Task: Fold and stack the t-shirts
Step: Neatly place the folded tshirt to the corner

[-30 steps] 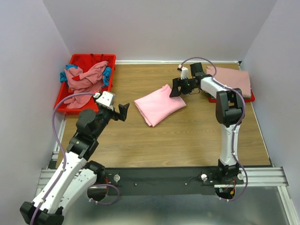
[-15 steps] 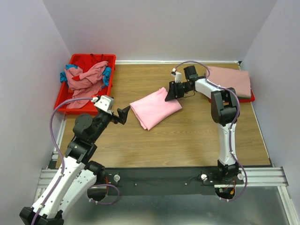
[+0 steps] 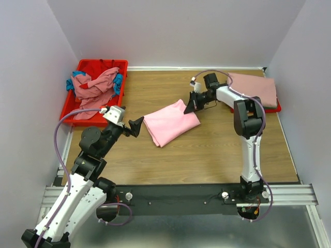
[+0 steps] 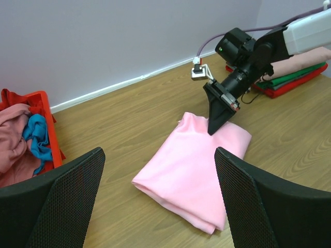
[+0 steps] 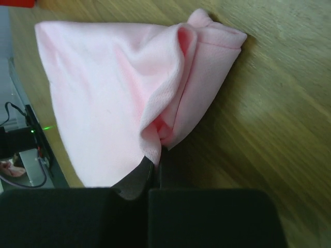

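Pink t-shirt [image 3: 169,122], folded on the table [image 3: 207,150] near the folded stack [image 3: 256,88], has its stack-side edge pinched in the right gripper [image 3: 189,107], probably for lifting onto that pile, while the left gripper [image 3: 135,125] hovers spread wide on the shirt's side away from the stack.

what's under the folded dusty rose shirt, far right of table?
Under the dusty rose shirt, a green layer and below it a red layer show at the stack's edge only. Their tops are covered, so nothing more of them can be seen.
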